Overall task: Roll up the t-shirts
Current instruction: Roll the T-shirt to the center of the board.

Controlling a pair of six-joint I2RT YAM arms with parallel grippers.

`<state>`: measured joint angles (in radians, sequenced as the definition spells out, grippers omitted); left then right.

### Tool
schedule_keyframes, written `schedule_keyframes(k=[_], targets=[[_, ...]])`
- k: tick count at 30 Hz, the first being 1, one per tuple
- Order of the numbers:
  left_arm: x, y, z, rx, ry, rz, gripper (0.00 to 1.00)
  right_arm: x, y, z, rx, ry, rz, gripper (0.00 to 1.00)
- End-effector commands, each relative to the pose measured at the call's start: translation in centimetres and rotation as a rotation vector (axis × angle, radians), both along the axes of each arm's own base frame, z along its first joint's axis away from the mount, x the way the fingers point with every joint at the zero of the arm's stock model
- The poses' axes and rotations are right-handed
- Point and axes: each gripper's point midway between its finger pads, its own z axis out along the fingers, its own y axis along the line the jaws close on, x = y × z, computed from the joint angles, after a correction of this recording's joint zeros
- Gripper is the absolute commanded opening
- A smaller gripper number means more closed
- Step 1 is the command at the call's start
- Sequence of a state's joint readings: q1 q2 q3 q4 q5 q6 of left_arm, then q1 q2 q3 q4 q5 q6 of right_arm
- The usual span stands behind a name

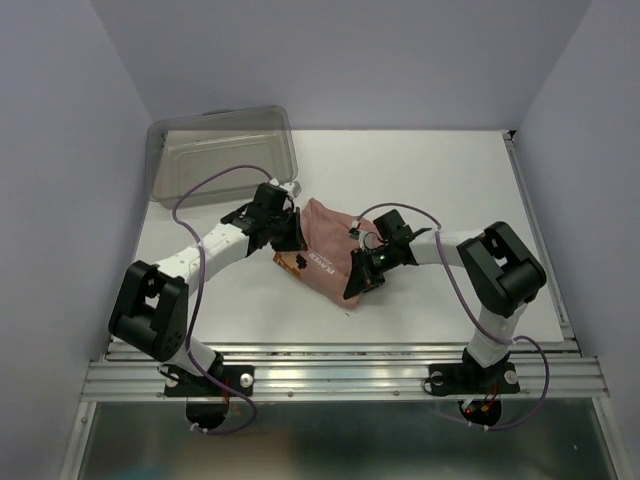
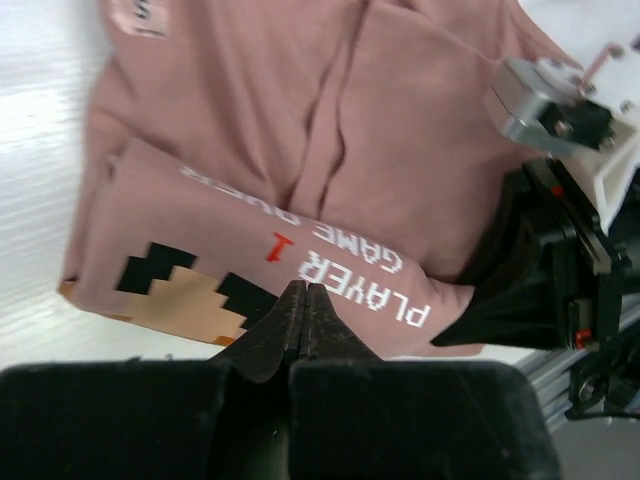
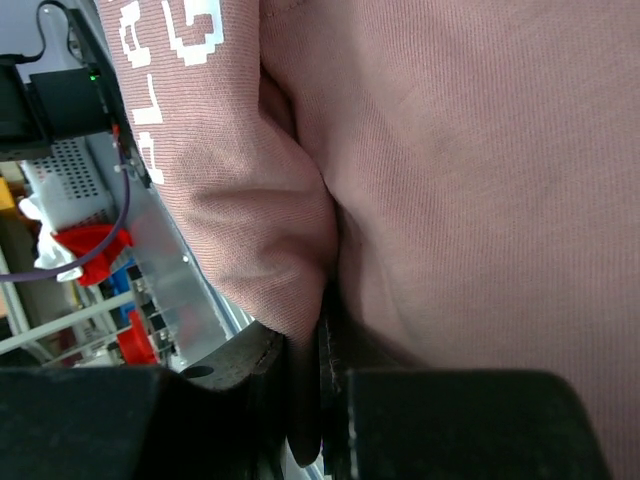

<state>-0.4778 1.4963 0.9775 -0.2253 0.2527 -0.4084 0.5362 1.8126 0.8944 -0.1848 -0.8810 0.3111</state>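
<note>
Table (image 1: pixel 450 180): right fingers (image 3: pixel 340 350) tight on t-shirt (image 3: pixel 480 150)

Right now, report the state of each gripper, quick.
Left gripper: shut, nothing visibly pinched.
Right gripper: shut on a fold of the pink t-shirt.

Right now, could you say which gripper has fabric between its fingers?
The right gripper, pinching a t-shirt fold; the left gripper is shut with nothing between.
</note>
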Motion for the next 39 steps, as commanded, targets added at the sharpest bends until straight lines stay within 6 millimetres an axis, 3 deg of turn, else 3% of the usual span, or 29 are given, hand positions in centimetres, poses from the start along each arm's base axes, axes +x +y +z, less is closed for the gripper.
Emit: schedule_keyframes(k=[1, 8, 10, 11, 12, 15, 19, 20, 22, 23, 24, 26, 31, 39], targets=[[-1.4, -2.1, 0.7, -0.015, -0.014, -0.108, 0.00, 0.5, 0.0, -0.2, 0.008, 0.020, 0.002, 0.05], [-1.4, -2.6, -2.2, -0.008, 0.035, -0.098, 0.00, 2.2, -0.9, 0.7, -0.049, -0.047, -0.064, 0.11], [-0.8, -2.7, -2.5, -0.006, 0.031, -0.072, 0.00, 3.2, -1.6, 1.8, -0.103, -0.115, -0.109, 0.23], [-0.6, -2.7, -2.4, -0.008, 0.025, -0.061, 0.00, 3.5, -1.8, 2.5, -0.114, -0.139, -0.122, 0.35], [-0.4, -2.6, -2.5, 0.001, 0.022, -0.045, 0.00, 3.5, -2.2, 3.0, -0.133, -0.151, -0.141, 0.52], [0.3, -2.5, -2.4, 0.007, 0.009, -0.026, 0.00, 4.3, -3.3, 5.8, -0.168, -0.253, -0.204, 0.66], [0.8, -2.1, -2.9, 0.017, 0.018, -0.006, 0.00, 5.3, -5.0, 8.6, -0.217, -0.358, -0.314, 0.68], [0.9, -2.0, -3.0, 0.019, 0.021, 0.000, 0.00, 5.2, -5.0, 9.0, -0.221, -0.374, -0.327, 0.68], [1.1, -1.7, -3.2, 0.026, 0.020, 0.015, 0.00, 5.6, -5.3, 10.0, -0.241, -0.427, -0.385, 0.53], [1.2, -1.5, -3.2, 0.027, 0.021, 0.023, 0.00, 5.2, -4.4, 10.4, -0.230, -0.448, -0.376, 0.43], [1.3, -1.3, -3.4, 0.030, 0.023, 0.030, 0.00, 5.2, -4.0, 10.5, -0.232, -0.454, -0.391, 0.24], [1.5, -1.1, -3.5, 0.031, 0.026, 0.036, 0.00, 4.1, -2.0, 10.5, -0.209, -0.470, -0.346, 0.10], [1.9, -1.0, -4.1, 0.040, 0.034, 0.048, 0.00, 3.3, 0.3, 8.2, -0.223, -0.446, -0.288, 0.03], [2.4, -0.2, -4.8, 0.062, 0.045, 0.073, 0.00, 6.3, -1.4, 4.5, -0.399, -0.521, -0.340, 0.01]])
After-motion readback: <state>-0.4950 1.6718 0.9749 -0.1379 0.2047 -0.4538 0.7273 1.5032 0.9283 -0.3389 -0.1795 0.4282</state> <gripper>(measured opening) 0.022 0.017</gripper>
